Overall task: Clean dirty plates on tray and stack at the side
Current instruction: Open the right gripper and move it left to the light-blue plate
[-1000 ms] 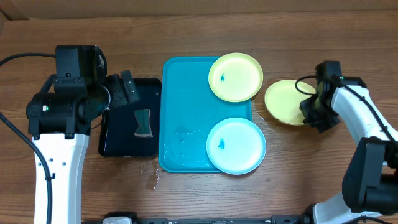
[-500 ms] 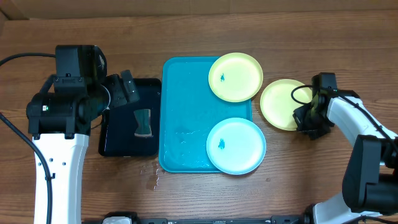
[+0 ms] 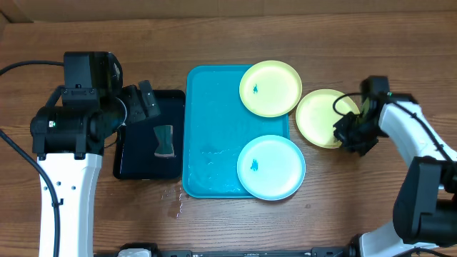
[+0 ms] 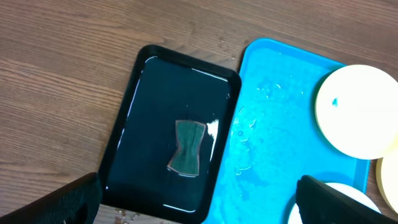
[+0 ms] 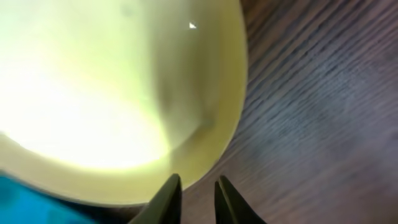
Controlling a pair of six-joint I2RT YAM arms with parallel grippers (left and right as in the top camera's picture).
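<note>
Overhead, left side first: your left gripper hangs over the top edge of the black tray, holding nothing. On the left wrist view its fingers sit at the two bottom corners of the frame, spread wide. A dark sponge lies flat in the middle of the black tray, untouched by either arm. Just beside it to the right is the tray, wet in patches, with a few drops on the table by its lower left corner. Two plates sit on its right half. The upper plate, yellow-green, overhangs the top right corner, and the blue plate overhangs the bottom right. Each shows a small blue smudge left of centre, so count both as dirty. The side plate, yellow-green, lies off the tray on the bare wood, just right of it. No smudge is visible on it from above or up close. Your right gripper is at its right rim. On the right wrist view the fingertips are drawn narrow but opening beside the rim. Judged progress: one plate clean and set aside, two left to wipe, and no stack yet. No brand, label or writing is readable anywhere.
</note>
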